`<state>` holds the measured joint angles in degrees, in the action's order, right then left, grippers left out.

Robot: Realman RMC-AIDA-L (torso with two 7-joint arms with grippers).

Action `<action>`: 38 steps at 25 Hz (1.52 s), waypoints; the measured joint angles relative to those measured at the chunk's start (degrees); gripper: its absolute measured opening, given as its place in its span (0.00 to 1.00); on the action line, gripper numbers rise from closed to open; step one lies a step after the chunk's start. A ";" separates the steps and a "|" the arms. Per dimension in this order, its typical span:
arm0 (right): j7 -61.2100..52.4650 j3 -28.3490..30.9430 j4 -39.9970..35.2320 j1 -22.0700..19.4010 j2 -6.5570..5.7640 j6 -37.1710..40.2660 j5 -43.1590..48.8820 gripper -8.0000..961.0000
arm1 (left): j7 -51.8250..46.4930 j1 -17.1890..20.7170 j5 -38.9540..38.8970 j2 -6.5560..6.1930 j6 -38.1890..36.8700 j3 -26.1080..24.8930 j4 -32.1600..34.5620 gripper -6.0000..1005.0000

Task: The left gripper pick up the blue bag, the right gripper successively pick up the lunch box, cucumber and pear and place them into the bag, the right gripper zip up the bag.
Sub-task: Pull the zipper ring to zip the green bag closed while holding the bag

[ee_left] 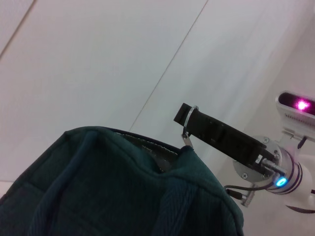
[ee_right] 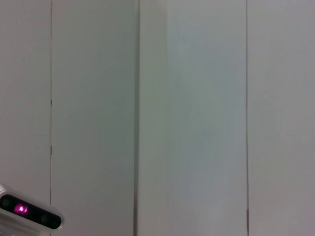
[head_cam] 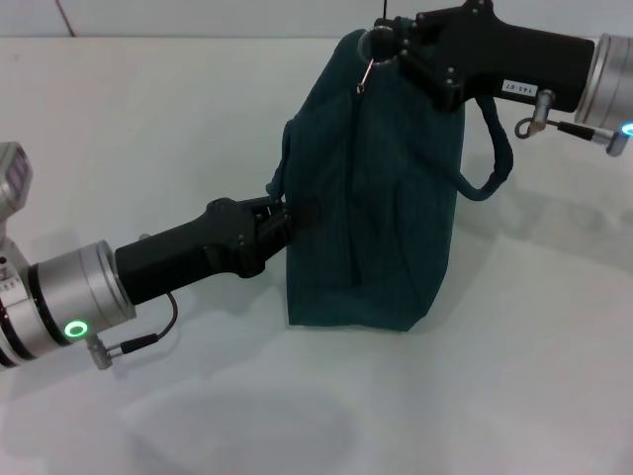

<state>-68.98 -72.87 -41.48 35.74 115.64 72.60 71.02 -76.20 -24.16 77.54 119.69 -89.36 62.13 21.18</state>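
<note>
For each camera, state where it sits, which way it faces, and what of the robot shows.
Head view: up on the head, looking down at the blue bag, left gripper on its side, right gripper at the zipper ring.
Left wrist view: beside the bag, facing up toward the right gripper.
Right wrist view: faces bare wall panels; no fingers show.
Head and left wrist views share the bag and right gripper.

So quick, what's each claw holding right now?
Left claw: closed on the blue bag's side.
Right claw: closed on the zipper ring.
</note>
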 joint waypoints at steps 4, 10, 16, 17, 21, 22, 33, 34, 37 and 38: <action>-0.25 0.01 0.09 0.60 -0.11 -0.03 -0.10 0.02 | 0.93 0.15 -0.06 0.02 -0.03 -0.01 -0.08 0.06; -2.23 -0.32 0.36 0.95 -0.27 -0.11 0.18 0.02 | 2.93 -0.03 -0.36 0.02 0.38 -0.19 -1.73 0.06; -2.50 -0.50 0.70 0.53 -0.26 1.20 0.28 0.02 | 3.13 -0.35 -0.32 0.02 0.59 -0.35 -1.86 0.06; -2.54 -0.52 0.70 0.36 -0.25 1.53 0.29 0.02 | 3.13 -0.35 -0.32 0.02 0.59 -0.35 -1.86 0.06; -2.63 -0.50 0.70 -0.79 -0.30 3.34 0.36 0.02 | 3.15 -0.55 -0.42 0.02 0.61 -0.40 -1.78 0.06; -2.63 -0.42 0.70 -0.97 -0.30 3.56 0.32 0.02 | 3.15 -0.62 -0.43 0.02 0.61 -0.40 -1.72 0.06; -2.65 -0.07 0.77 -2.33 -0.21 4.29 -0.01 0.02 | 3.05 -1.28 -1.19 0.02 0.61 -0.44 -1.85 0.06; -2.65 -0.07 0.79 -2.37 -0.18 4.30 -0.01 0.02 | 3.01 -1.30 -1.19 0.02 0.61 -0.43 -1.79 0.06; -2.65 -0.07 0.97 -2.42 -0.16 4.33 -0.01 0.03 | 2.95 -1.35 -1.34 0.02 0.61 -0.44 -1.67 0.07; -2.65 -0.07 1.09 -2.39 -0.16 4.34 -0.01 0.03 | 2.98 -1.35 -1.42 0.02 0.61 -0.44 -1.67 0.07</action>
<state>-71.63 -72.94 -40.39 33.35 115.48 76.93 71.01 -73.22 -25.51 76.12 119.70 -88.75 61.70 19.51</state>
